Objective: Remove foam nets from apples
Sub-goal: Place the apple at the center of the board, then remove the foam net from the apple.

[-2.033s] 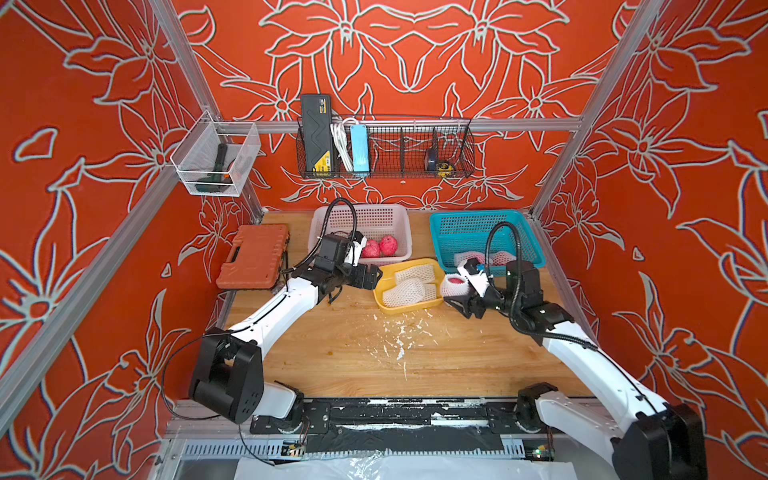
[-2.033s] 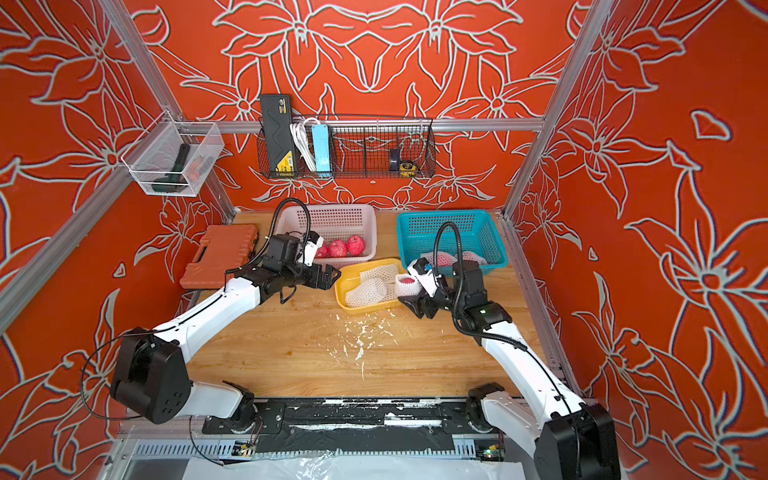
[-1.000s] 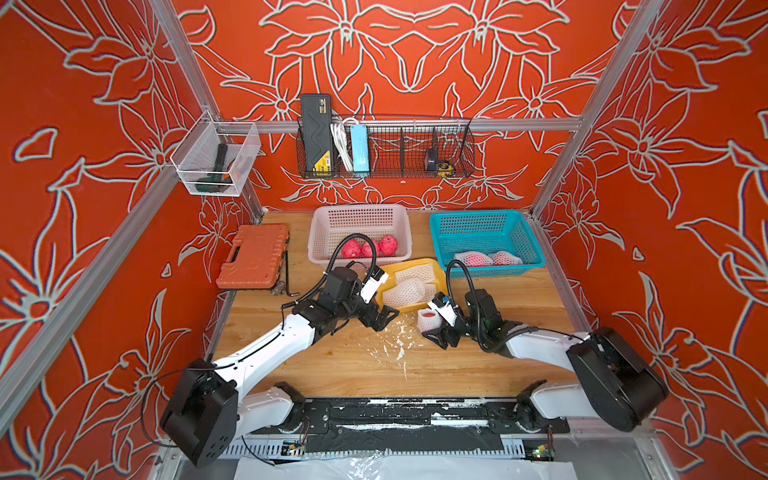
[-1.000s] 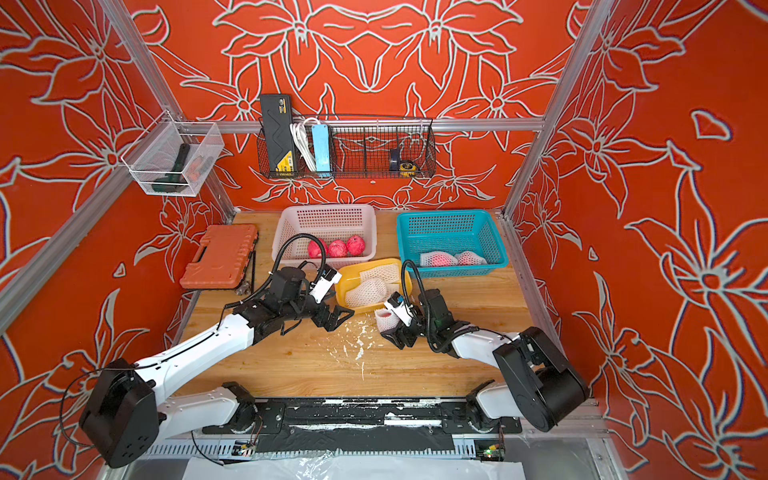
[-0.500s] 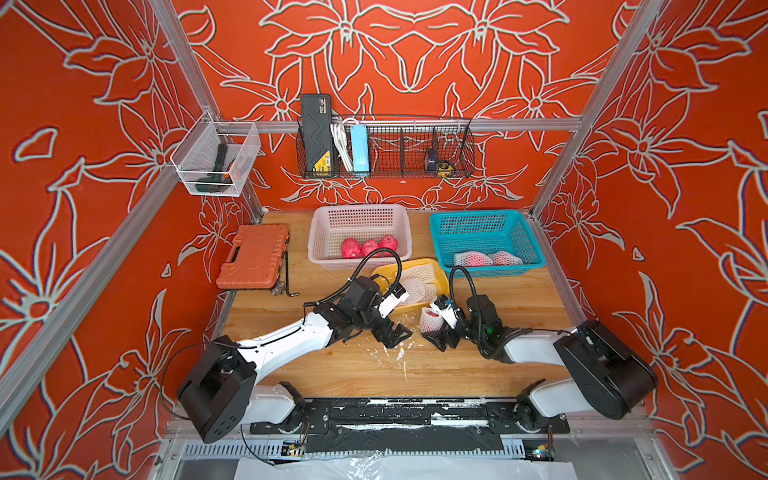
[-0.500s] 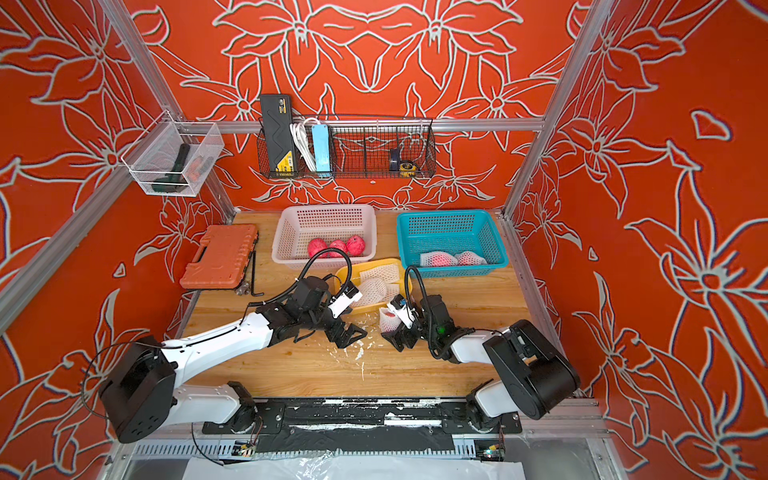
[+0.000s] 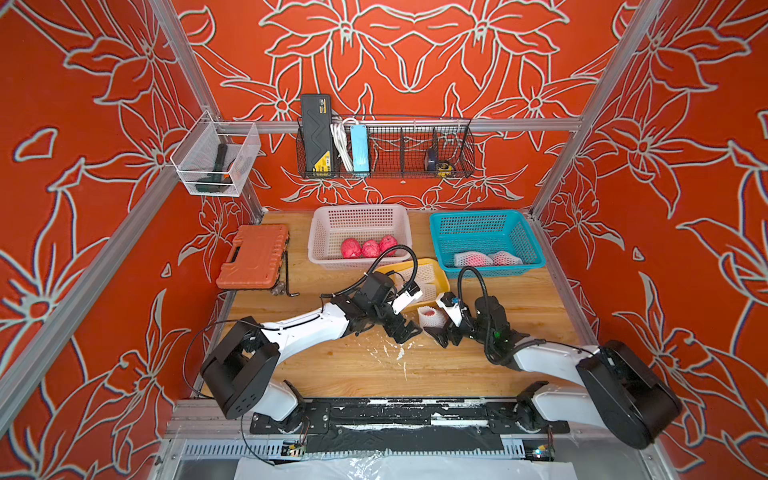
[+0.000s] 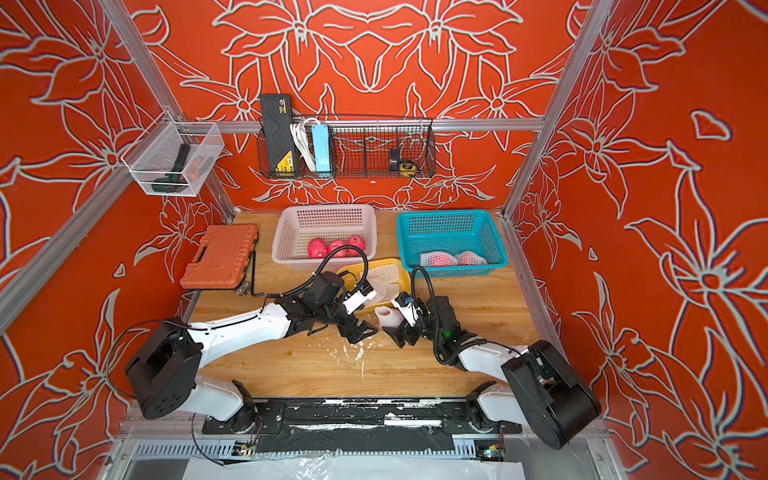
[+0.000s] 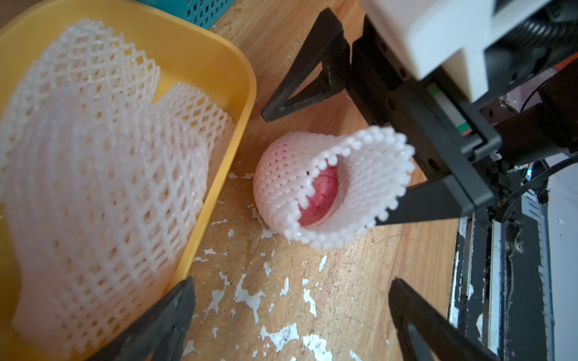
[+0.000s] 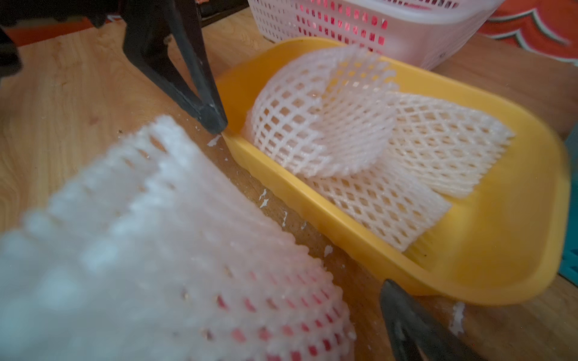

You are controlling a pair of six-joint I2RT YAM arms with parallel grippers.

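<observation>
One apple [image 9: 319, 197] in its foam net [image 9: 328, 184] stands on the table beside the yellow tray [image 9: 240, 72]; both top views show it [image 7: 430, 316] [image 8: 388, 316]. My right gripper [image 7: 440, 334] is open, its fingers [image 9: 300, 87] on either side of the net. The left gripper [image 9: 291, 312] is open over bare wood, facing the net's mouth and apart from it. Empty foam nets [image 10: 328, 131] lie in the tray. Three bare apples [image 7: 370, 249] sit in the pale basket [image 7: 359, 212]. Two netted apples [image 7: 471, 259] lie in the teal basket [image 7: 486, 216].
White foam flakes [image 7: 395, 353] litter the wood in front of both grippers. An orange tool case [image 7: 253, 255] and a hex key [image 7: 289, 278] lie at the left. A wire shelf [image 7: 386, 149] and a clear bin [image 7: 216, 160] hang on the walls.
The right gripper has opened wider around the netted apple, which rests on the table. The left gripper has swung in from the left toward the net.
</observation>
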